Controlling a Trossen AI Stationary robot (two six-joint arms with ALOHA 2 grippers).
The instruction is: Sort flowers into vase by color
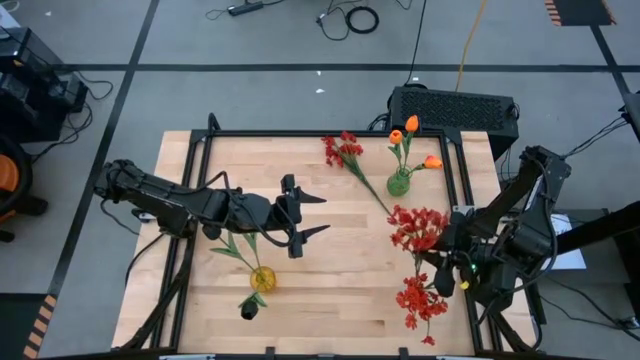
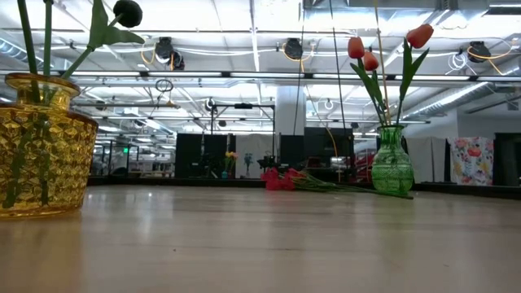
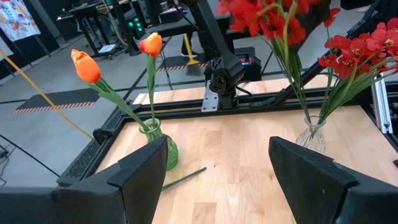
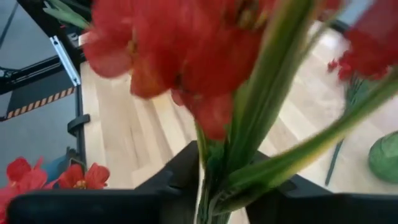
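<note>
1. Over the middle of the table (image 1: 330,220), the left gripper (image 1: 312,216) hangs with its two fingers spread wide and nothing between them.
2. Just behind that gripper, toward the table's near edge, the yellow vase (image 1: 263,278) holds green stems and one black tulip-like bloom (image 1: 248,311).
3. Ahead of the left gripper, at the far side, the green vase (image 1: 398,183) holds the orange tulip-like blooms (image 1: 411,125).
4. Between the left gripper and the green vase, one red cluster flower (image 1: 343,150) lies flat on the wood, its stem running toward the green vase.
5. At the right edge of the table, the right gripper (image 4: 214,180) is pinched on the green stem of a red cluster (image 1: 418,226); the bloom stands directly in front of its wrist camera.
6. Beside the right gripper, a clear vase (image 3: 311,137) holds further red clusters (image 1: 418,300).
</note>
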